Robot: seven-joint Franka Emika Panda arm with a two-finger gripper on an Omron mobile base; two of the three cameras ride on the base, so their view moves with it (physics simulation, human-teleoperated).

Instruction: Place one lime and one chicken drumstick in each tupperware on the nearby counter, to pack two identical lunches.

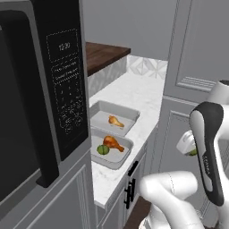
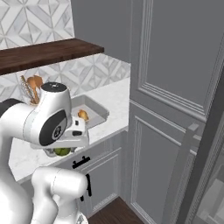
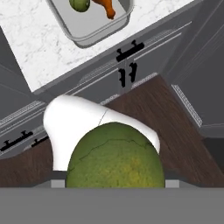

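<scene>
While clamped on a lime (image 3: 115, 155), tool (image 2: 62, 152) hanging off the surface (image 1: 134, 91) edge over dark wood floor (image 3: 175, 131), near tupperware (image 1: 117, 160) holding lime (image 1: 103, 150) plus drumstick (image 1: 113, 143), far tupperware (image 1: 127, 114) holding a lone drumstick (image 1: 116, 120)
</scene>
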